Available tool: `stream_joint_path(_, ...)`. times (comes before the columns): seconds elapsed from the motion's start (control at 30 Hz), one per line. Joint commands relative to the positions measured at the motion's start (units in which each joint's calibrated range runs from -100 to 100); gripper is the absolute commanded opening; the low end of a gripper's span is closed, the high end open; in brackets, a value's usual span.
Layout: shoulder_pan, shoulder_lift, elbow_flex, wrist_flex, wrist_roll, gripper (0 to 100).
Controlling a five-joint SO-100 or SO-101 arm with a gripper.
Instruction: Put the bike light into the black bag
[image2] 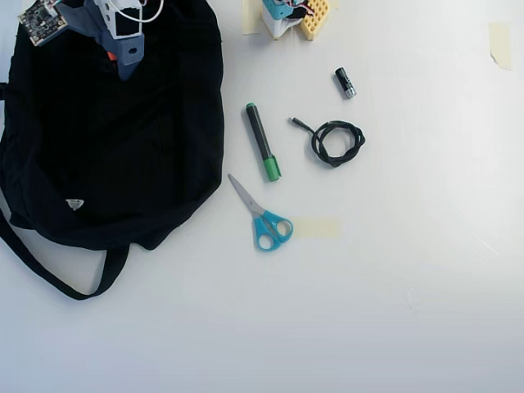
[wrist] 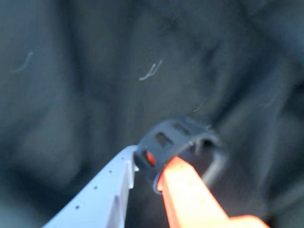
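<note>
In the wrist view I see the claw pinching the light between its 2 fingers: a white finger on the left and an orange finger on the right. The light shows as a dark curved strap with slots, and the orange finger shows red through the slot near the white finger. The strap curves over to the right of the orange finger. The picture is blurred, so I cannot resolve finer detail of the light. Dark fabric of the bag fills the whole background behind the claw, with a few pale threads on it.

In the overhead view I see the arm reaching over the top left part of the bag, with the claw end above the black fabric. I cannot make out the light in this view. The bag lies at the left of the tabletop, its straps trailing toward the lower left, and a small white label shows near its lower edge.

To the right of the bag, clear of it, lie 4 items:
- a marker with a green end;
- scissors with blue handles, below the marker;
- a coiled black cable;
- a small black-and-silver cylinder, above the cable.
</note>
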Motion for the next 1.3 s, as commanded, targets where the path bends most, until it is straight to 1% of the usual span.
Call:
stream_joint_path(0.0, 2.5, 4.4, -1.5, -7.8, 0.1, 2)
stream_joint_path(0.07, 2.6, 5.9, -1.6, -9.1, 0.0, 3)
stream_joint_path(0.1, 2.6, 5.9, -1.9, -9.5, -1.2, 3)
stream_joint_path(0.17, 2.0, 5.8, -1.4, -9.1, -1.3, 9)
stream_joint_path(0.23, 1.8, 5.0, -0.9, -9.0, -1.3, 10)
stream_joint_path(0.47, 0.0, -0.2, -0.9, -0.2, -1.3, 10)
stream_joint_path(0.5, -0.7, -0.3, -0.9, 0.2, -1.3, 12)
stream_joint_path(0.53, -0.9, -0.3, -0.9, 0.2, -1.2, 17)
stream_joint_path(0.57, -1.2, -0.3, -0.9, 0.2, -1.1, 19)
stream_joint_path(0.77, -1.0, -0.3, -0.9, 0.2, -0.9, 26)
stream_joint_path(0.83, -1.0, -0.4, -0.9, 0.3, -0.9, 26)
stream_joint_path(0.93, -1.7, -5.1, -0.9, 5.6, -1.2, 25)
stream_joint_path(0.97, -1.9, -7.0, -0.8, 7.8, -1.3, 23)
stream_joint_path(1.0, -2.5, -8.5, -0.8, 9.3, -1.3, 17)
stream_joint_path(1.1, -4.9, -12.2, -0.8, 15.2, -1.5, 3)
stream_joint_path(1.17, -7.7, -15.7, -0.4, 20.6, -1.5, 2)
stream_joint_path(1.2, -9.6, -18.6, 2.3, 22.0, -1.5, 2)
stream_joint_path(1.27, -13.5, -25.5, 11.0, 21.2, -1.5, 2)
